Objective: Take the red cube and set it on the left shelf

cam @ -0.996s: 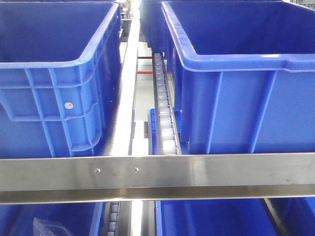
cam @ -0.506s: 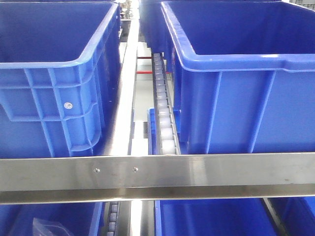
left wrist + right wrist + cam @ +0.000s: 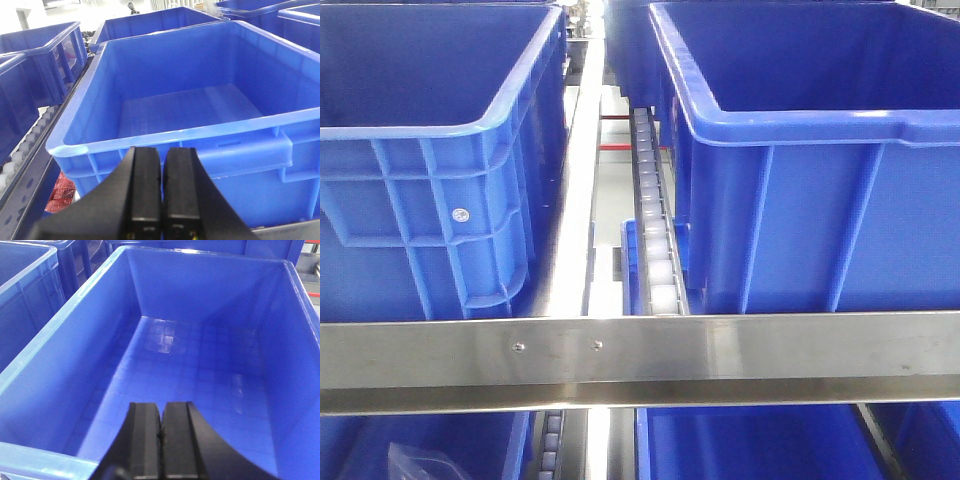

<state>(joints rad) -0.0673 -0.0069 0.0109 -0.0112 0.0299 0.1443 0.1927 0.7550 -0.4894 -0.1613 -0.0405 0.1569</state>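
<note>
The red cube is out of view in every frame. My left gripper [image 3: 162,150] is shut with nothing between its black fingers. It hovers just in front of the near rim of a large blue bin [image 3: 170,137], whose floor is bare. My right gripper [image 3: 161,405] is also shut and holds nothing. It hangs over the near end of another bare blue bin [image 3: 200,360]. In the front view neither gripper shows, and the left side of the shelf rack carries a blue bin [image 3: 420,130].
A steel rail [image 3: 640,360] crosses the front of the rack. Behind it a white roller track [image 3: 655,230] runs between the left bin and the right bin [image 3: 800,130]. More blue bins [image 3: 740,440] sit below. A red textured thing [image 3: 60,192] lies beneath the left-hand bin.
</note>
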